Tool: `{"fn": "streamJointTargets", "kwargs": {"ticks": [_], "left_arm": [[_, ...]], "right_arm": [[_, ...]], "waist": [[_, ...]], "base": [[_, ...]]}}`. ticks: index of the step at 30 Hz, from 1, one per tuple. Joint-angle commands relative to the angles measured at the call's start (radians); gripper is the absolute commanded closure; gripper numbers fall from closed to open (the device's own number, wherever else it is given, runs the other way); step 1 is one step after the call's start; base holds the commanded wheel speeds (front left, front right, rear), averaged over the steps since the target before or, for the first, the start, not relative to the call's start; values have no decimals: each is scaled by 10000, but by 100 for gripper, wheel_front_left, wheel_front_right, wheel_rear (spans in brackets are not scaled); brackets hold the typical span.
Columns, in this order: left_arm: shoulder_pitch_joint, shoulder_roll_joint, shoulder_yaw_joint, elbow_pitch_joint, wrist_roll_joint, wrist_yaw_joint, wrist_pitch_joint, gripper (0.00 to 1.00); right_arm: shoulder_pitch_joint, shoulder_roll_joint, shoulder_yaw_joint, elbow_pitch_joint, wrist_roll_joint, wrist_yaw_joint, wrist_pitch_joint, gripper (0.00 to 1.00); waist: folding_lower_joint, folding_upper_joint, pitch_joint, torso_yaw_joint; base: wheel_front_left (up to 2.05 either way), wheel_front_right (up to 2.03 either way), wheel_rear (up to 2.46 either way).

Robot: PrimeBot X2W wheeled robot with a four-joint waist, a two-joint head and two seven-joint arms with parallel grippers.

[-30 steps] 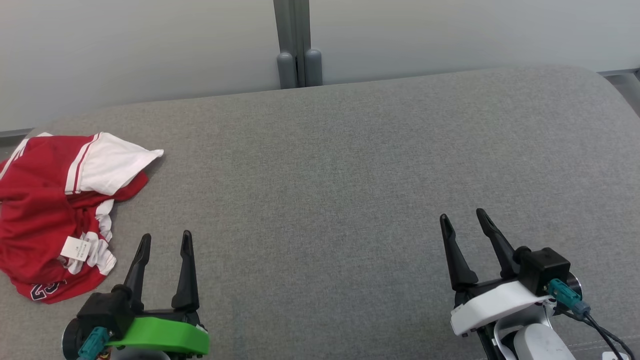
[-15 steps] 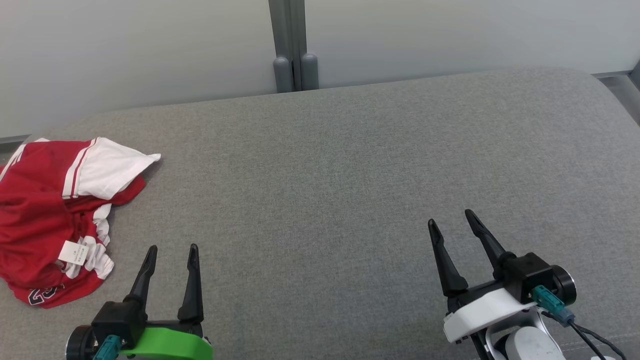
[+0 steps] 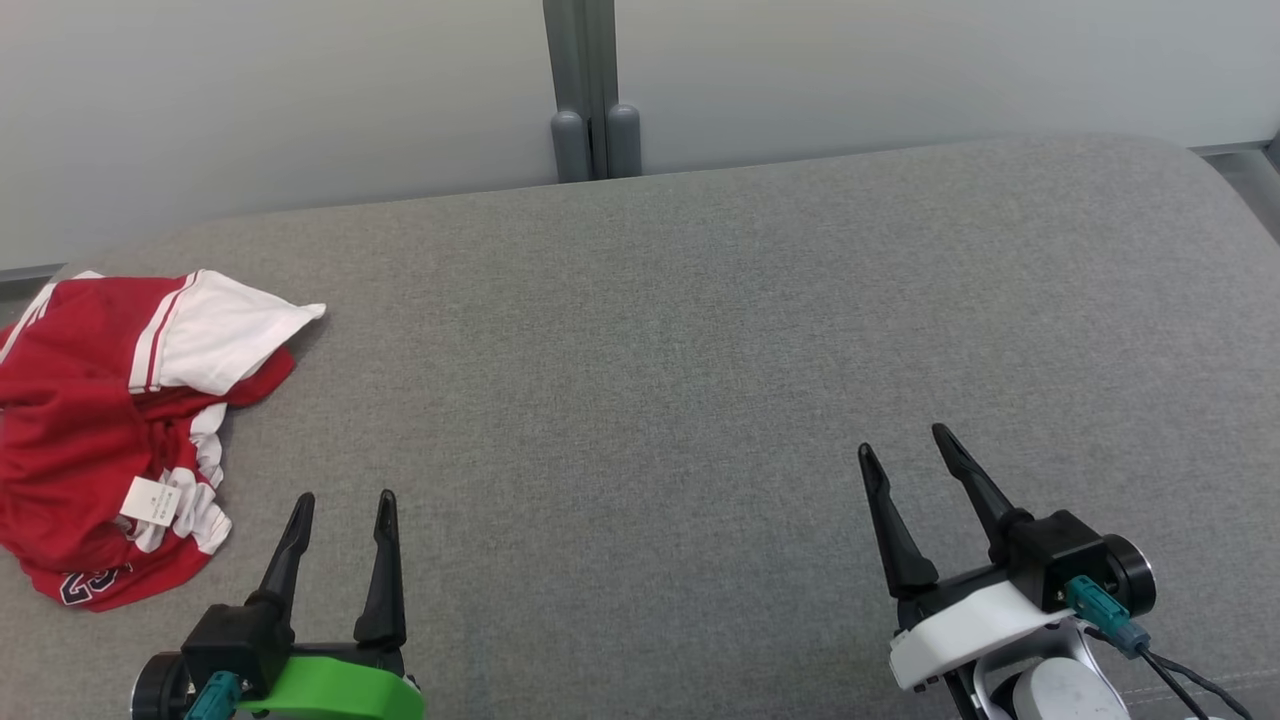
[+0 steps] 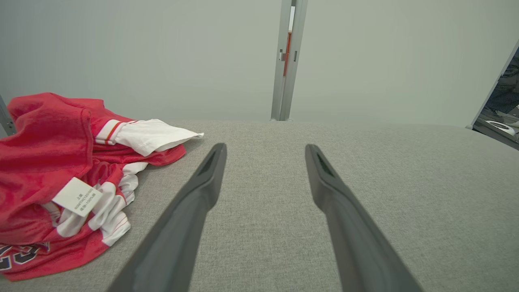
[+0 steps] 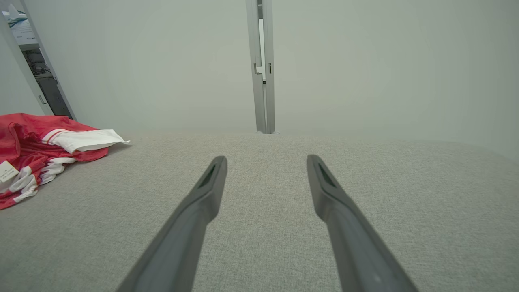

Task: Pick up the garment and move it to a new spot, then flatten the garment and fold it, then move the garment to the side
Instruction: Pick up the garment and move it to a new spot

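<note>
garment (image 3: 95, 430), crumpled red-and-white jersey, tag showing

My left gripper (image 3: 346, 496) has two long, dark, tapering fingers (image 4: 190, 211), each with a shallow slot near its tip. They rise from a black block (image 3: 235, 638) on a bright green bracket (image 3: 335, 692), with a teal connector (image 3: 212, 696) plugged in beside it. My right gripper (image 3: 902, 440) carries the same dark fingers on a white bracket (image 3: 965, 628). Behind them sit a black housing (image 3: 1050, 565) and a second teal plug (image 3: 1095, 603), with a thin black cable (image 3: 1185, 678) running from the plug, and a pale rounded forearm (image 3: 1060, 695) lies beneath.
</note>
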Motion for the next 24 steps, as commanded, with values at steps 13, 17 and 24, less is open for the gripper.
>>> {"fn": "streamJointTargets", "kwargs": {"ticks": [13, 17, 24], "left_arm": [[161, 66, 99, 106, 133, 256, -9, 0], [175, 66, 109, 49, 64, 327, -9, 0], [50, 63, 193, -15, -43, 440, -9, 0]], "right_arm": [[243, -33, 208, 56, 11, 5, -41, 0], [239, -34, 271, 21, 53, 5, -40, 0], [35, -41, 334, -74, -4, 5, -40, 0]], "waist": [[0, -1, -19, 978], [0, -1, 45, 1559], [0, -1, 319, 2581]], "base": [[0, 0, 0], [0, 0, 0], [0, 0, 0]]}}
